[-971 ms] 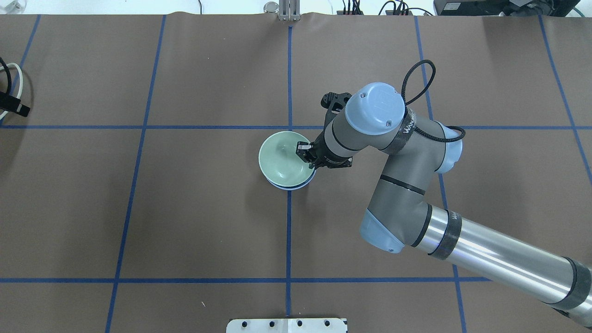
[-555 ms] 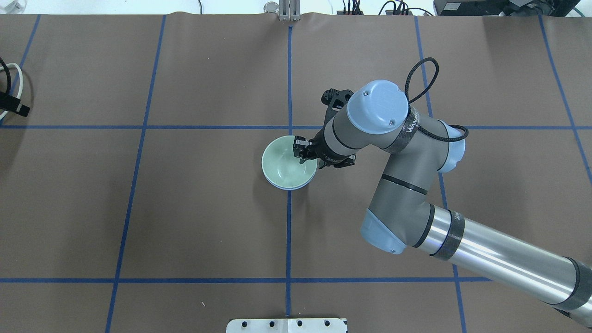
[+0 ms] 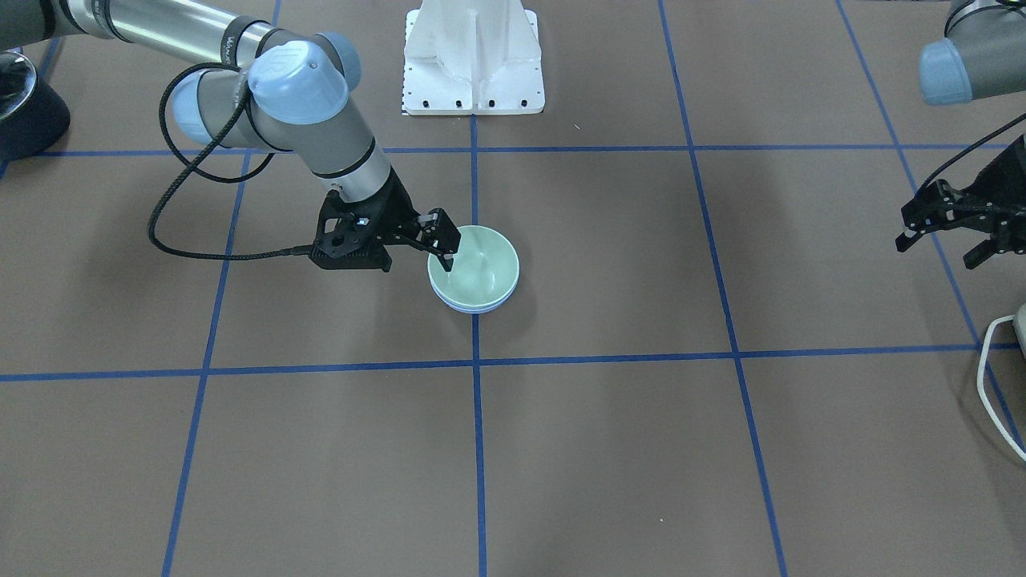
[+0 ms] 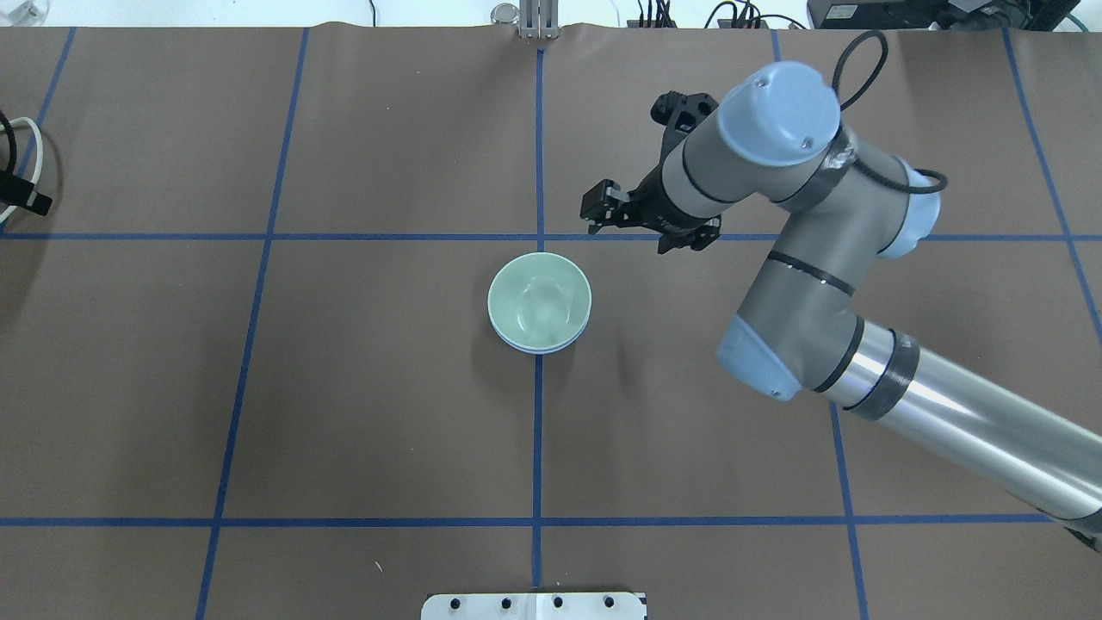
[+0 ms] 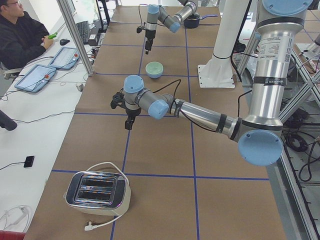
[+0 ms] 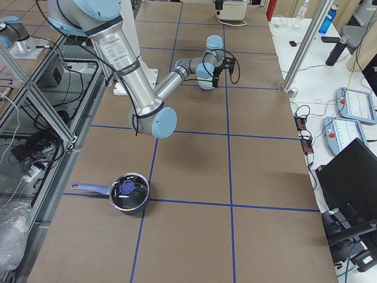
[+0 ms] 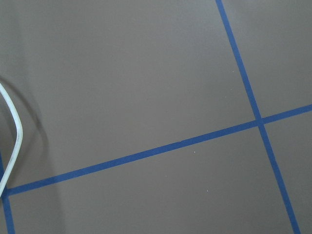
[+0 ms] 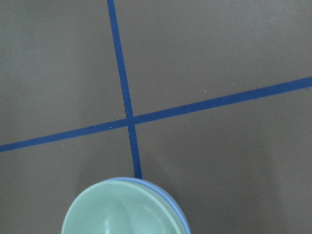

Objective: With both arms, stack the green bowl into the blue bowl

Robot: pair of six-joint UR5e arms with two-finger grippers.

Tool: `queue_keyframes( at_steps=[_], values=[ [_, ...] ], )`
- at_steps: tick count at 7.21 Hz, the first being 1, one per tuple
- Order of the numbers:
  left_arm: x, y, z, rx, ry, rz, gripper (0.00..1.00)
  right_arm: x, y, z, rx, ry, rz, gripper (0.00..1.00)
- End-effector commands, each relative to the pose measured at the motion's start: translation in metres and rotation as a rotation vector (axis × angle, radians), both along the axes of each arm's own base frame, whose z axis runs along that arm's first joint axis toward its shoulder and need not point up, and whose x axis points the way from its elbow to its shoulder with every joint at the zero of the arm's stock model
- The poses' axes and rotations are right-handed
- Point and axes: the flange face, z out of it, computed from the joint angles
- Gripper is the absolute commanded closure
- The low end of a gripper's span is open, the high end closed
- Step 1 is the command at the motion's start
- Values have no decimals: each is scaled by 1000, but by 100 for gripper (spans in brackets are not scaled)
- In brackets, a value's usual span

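Observation:
The green bowl (image 4: 534,297) sits nested in the blue bowl (image 4: 539,350) at the table's middle; only the blue bowl's rim shows. Both also show in the front-facing view, green bowl (image 3: 481,268) over blue rim (image 3: 473,309), and at the bottom of the right wrist view, green bowl (image 8: 117,214) and blue rim (image 8: 171,202). In the overhead view my right gripper (image 4: 600,209) is open and empty, raised behind and to the right of the bowls. My left gripper (image 3: 936,248) hangs open and empty far off at the table's left end.
A white cable (image 3: 994,377) lies near the left gripper and shows in the left wrist view (image 7: 14,136). A toaster (image 5: 97,189) stands at the table's left end, a lidded pot (image 6: 128,191) at the right end. The white base pedestal (image 3: 473,56) is in front of the bowls.
My right gripper let go of the green bowl, which settled level into the blue bowl, and the arm rose and moved back and to the right, away from the bowls.

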Motion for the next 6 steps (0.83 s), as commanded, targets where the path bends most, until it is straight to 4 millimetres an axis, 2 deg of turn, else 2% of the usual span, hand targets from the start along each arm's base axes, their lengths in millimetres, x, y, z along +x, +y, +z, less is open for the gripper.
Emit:
queue_keyframes(
  at_steps=[1,3,4,5,6],
  values=[
    [-23,-6,12,18,-19,-4,2,95,-48,57,65,48,-36,0],
    [-56,-14,44,39,-38,16,2,168,-67,107,99,76,-60,0],
    [-70,-16,57,44,-39,24,2,220,-68,138,89,60,-71,0],
    [-75,-16,59,42,-35,19,2,268,-62,170,107,71,-71,0],
    [-80,-16,58,46,-34,11,2,301,-54,205,130,105,-83,0]
  ],
)
